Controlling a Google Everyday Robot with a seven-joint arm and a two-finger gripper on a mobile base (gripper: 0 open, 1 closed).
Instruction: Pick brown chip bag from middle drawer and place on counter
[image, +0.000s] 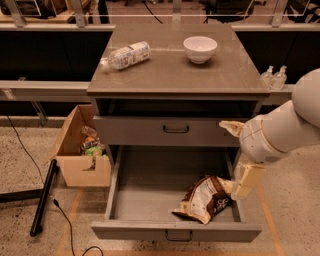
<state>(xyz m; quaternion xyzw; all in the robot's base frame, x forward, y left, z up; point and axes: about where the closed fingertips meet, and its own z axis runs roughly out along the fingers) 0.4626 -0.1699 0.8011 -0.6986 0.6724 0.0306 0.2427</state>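
Observation:
The brown chip bag (204, 198) lies crumpled in the front right part of the open middle drawer (175, 231). My gripper (243, 182) hangs from the white arm that comes in from the right. It is low over the drawer's right side, at the bag's upper right corner. I cannot tell whether it touches the bag. The counter (170, 75) is the grey-brown top slab above the drawers.
A clear plastic bottle (125, 55) lies on the counter's left and a white bowl (200, 48) stands at its back right. A closed drawer with a taller front (175, 131) is above the open one. A cardboard box (80, 155) and a black pole (42, 197) are on the floor to the left.

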